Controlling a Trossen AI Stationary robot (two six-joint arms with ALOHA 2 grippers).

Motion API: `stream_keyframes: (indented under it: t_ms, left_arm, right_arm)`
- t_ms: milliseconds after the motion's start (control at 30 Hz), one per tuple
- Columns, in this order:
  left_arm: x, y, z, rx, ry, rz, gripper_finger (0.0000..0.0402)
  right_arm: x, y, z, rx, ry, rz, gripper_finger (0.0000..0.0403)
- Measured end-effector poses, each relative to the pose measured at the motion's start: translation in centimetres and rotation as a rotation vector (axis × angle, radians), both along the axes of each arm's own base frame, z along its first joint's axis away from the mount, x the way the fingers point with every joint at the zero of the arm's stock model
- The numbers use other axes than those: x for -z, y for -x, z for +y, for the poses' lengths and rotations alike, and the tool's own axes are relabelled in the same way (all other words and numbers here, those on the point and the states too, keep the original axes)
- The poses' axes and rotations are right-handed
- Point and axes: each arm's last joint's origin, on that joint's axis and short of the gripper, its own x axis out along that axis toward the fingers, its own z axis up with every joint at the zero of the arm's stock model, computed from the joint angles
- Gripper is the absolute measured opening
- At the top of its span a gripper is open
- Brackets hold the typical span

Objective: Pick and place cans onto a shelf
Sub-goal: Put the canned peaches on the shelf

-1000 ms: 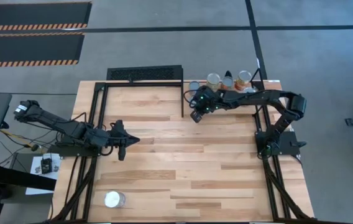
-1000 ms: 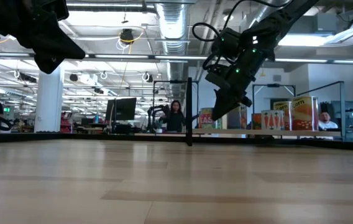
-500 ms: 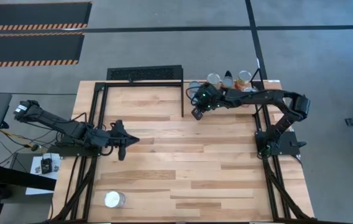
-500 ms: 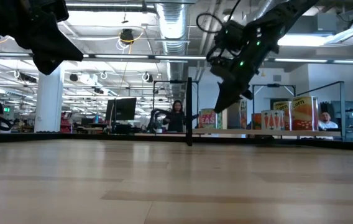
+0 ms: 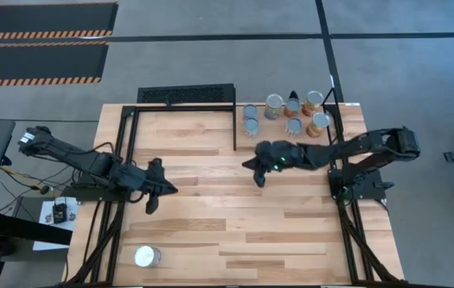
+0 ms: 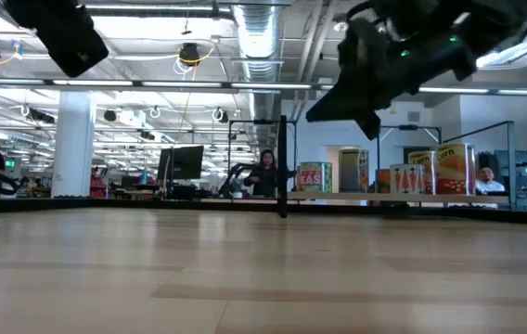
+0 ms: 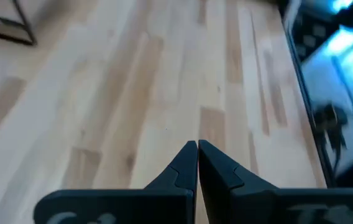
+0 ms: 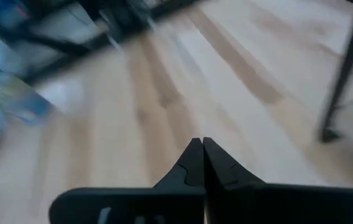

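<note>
Silver-topped small tin cans (image 5: 291, 113), seven, already grouped on light wooden shelf (image 5: 347, 107); one can (image 5: 147, 257) left on surface (near corner). Right pincer (image 5: 260, 178) clenched, empty; left pincer (image 5: 152, 202) clenched.

We had two dark, near-black arms built of slim jointed links, each mounted on a black metal frame at the side of the table. The left arm (image 5: 83, 164) carried a pale marking on its rearmost joint housing, and thin cables trailed from its base. The right arm (image 5: 355, 148) showed small green lights on its wrist block and a black cable looped above that block in the low view. Each wrist ended in a wide black crossbar bearing two pointed, wedge-shaped fingers with stepped notches along their inner edges: the left gripper (image 7: 197, 163) and the right gripper (image 8: 201, 163) looked alike, matte black.
</note>
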Motion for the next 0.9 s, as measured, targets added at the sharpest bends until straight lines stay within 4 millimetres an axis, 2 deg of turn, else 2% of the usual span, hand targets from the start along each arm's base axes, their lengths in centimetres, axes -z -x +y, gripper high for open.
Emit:
stream_keyframes:
  t_ms: [67, 200, 400, 633, 900]
  left_arm:
    - [-0.4, -0.6, -0.6, 0.039, -0.011, 0.078, 0.0000]
    - [-1.2, -1.5, -1.8, 0.122, -0.028, 0.264, 0.0000]
    - [-1.9, -2.1, -4.0, 0.232, 0.084, 0.457, 0.0016]
    - [-1.4, -0.6, -6.5, 0.226, 0.152, 0.601, 0.0072]
    - [-1.4, 1.3, -8.7, 0.211, 0.170, 0.630, 0.0129]
  right_arm:
    - [0.3, 0.6, 1.3, -0.002, -0.038, -0.073, 0.0003]
    - [0.6, 1.7, 3.2, 0.018, -0.055, -0.090, 0.0004]
    - [0.3, 2.6, 4.2, -0.008, -0.051, -0.083, 0.0005]
    - [0.0, 3.4, 4.1, -0.023, -0.014, -0.043, 0.0005]
    - [0.3, 3.6, 4.1, -0.056, 0.026, -0.001, 0.0007]
